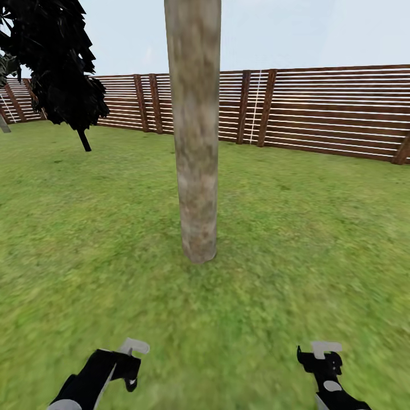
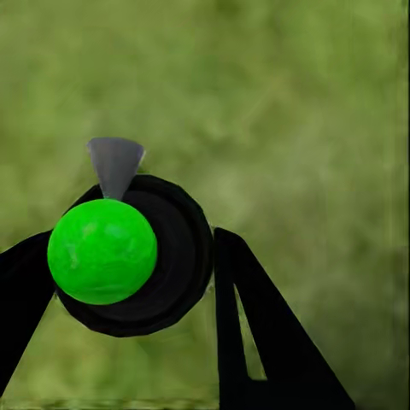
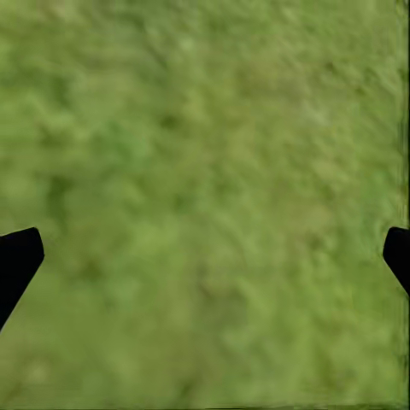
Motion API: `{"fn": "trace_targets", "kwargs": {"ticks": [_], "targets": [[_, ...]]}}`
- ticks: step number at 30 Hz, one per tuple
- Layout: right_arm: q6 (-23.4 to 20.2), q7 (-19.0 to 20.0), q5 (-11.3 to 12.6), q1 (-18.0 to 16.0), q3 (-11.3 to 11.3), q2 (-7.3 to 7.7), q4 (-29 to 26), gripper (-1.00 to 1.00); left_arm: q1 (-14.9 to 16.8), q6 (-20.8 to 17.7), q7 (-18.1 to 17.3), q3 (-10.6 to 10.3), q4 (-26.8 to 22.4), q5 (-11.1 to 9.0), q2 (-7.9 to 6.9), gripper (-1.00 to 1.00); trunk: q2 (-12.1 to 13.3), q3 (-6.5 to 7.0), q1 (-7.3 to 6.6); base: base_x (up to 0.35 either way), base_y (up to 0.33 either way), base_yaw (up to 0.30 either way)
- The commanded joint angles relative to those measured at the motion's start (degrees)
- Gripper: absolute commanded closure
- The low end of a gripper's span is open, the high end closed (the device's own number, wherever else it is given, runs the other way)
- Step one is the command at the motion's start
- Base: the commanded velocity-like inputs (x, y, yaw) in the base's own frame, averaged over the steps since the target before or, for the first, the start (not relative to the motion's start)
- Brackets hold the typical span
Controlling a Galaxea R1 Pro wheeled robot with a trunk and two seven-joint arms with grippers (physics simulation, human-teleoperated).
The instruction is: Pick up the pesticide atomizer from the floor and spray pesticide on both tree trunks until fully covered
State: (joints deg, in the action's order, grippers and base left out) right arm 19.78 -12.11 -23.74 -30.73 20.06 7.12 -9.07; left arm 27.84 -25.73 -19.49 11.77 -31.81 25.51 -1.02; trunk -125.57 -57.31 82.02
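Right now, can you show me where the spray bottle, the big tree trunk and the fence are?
pesticide atomizer (image 2: 102, 252): left wrist view, on its green spot.
tree trunk (image 1: 195, 142): head view, middle of the bark.
fence (image 1: 336, 111): head view, on the wooden slats.

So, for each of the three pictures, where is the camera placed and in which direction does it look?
Head view: on the robot's head, facing forward and down at the tree trunk, lawn and fence; both arms show at the bottom, left gripper, right gripper.
Left wrist view: on the left arm, looking along its fingers at grass; they hold the pesticide atomizer.
Right wrist view: on the right arm, looking down at grass, fingertips wide apart.
Shared: the same grass in all views.
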Motion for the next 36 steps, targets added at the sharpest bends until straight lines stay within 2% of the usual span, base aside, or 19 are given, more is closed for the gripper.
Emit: {"fn": "trace_targets", "kwargs": {"ticks": [1, 2, 5, 6, 8, 14, 36], "targets": [[0.5, -0.6, 0.0, 0.4, 0.6, 0.02, 0.2, -1.0, 0.1, -2.1, -0.3, 0.3, -1.2, 0.8, 1.81, 1.0, 0.0, -0.05, -0.01, 0.0, 0.0, 0.0], [0.7, -0.9, 0.4, 1.6, 0.7, -0.13, 0.3, -1.0, 0.0, -3.7, -0.1, 0.2, -4.5, 0.7, 3.8, 1.0, 0.0, -0.05, -0.01, 0.0, 0.0, 0.0], [0.8, -0.9, 0.5, 2.2, 0.8, -0.27, 0.3, -1.0, 0.1, -4.5, -0.1, 0.1, -10.7, 0.6, 6.12, 1.0, 0.0, -0.05, -0.01, 0.159, 0.0, 0.0], [0.8, -1.0, 0.5, 2.4, 0.8, -0.31, 0.3, -1.0, 0.5, -4.7, -0.1, 0.1, -12.8, 0.6, 7.33, 1.0, 0.0, -0.05, -0.01, 0.288, -0.005, 0.0], [0.8, -1.1, 0.5, 2.6, 0.8, -0.5, 0.4, -1.0, 2.4, -6.5, 0.0, 0.2, -15.1, 0.6, 8.51, 1.0, 0.0, -0.05, -0.01, 0.31, -0.065, 0.0], [0.8, -1.1, 0.7, 3.6, 0.9, -0.69, 4.1, -1.0, 3.3, -9.0, 0.0, 0.3, -16.5, 0.5, 8.81, 1.0, 0.0, -0.05, -0.01, 0.272, -0.158, 0.0], [0.9, -1.1, 0.7, 3.9, 0.9, -0.71, 5.1, -1.0, 3.3, -9.1, 0.0, 0.7, -16.6, 0.4, 8.42, 1.0, 0.0, -0.05, -0.01, 0.227, -0.244, 0.0]]}}
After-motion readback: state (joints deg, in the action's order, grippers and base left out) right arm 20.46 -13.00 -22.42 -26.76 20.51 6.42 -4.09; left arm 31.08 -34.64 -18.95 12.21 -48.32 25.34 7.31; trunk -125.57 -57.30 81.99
